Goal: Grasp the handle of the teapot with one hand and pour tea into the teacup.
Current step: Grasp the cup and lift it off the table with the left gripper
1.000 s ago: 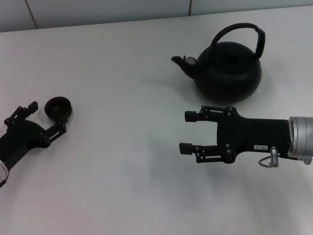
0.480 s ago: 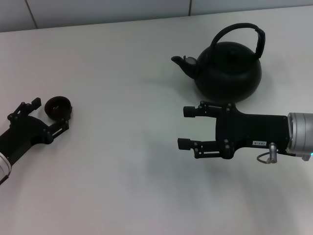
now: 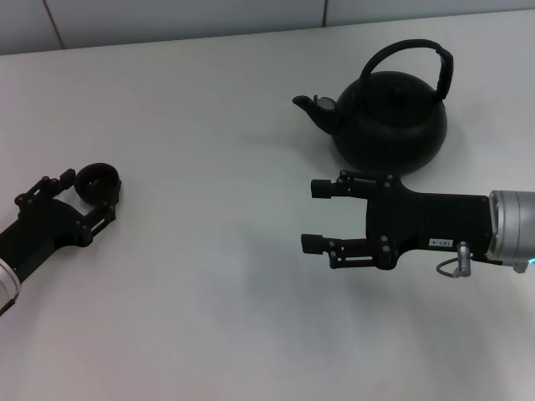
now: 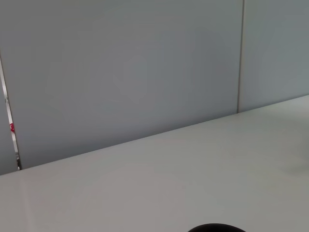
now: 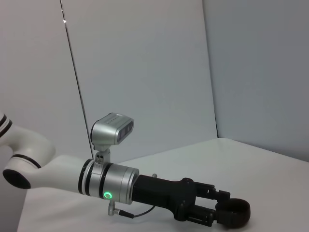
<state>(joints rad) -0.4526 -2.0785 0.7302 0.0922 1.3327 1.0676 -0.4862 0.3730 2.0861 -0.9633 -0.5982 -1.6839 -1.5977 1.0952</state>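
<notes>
- White table [image 3: 209, 276] ran back to a grey wall, with lots of bare room between the teapot [image 3: 386, 117] and the teacup [image 3: 99, 183].
- The teapot stood near the far edge, its spout pointing toward the cup, its handle [image 3: 410, 55] arching over the top.
- The right gripper [image 3: 315, 215] hung just in front of the teapot, lying flat, fingers spread wide, holding nothing.
- The left gripper [image 3: 86, 197] reached far to the cup's side of the teapot, its fingers on both sides of the teacup.
- I could not tell if they squeezed it.
</notes>
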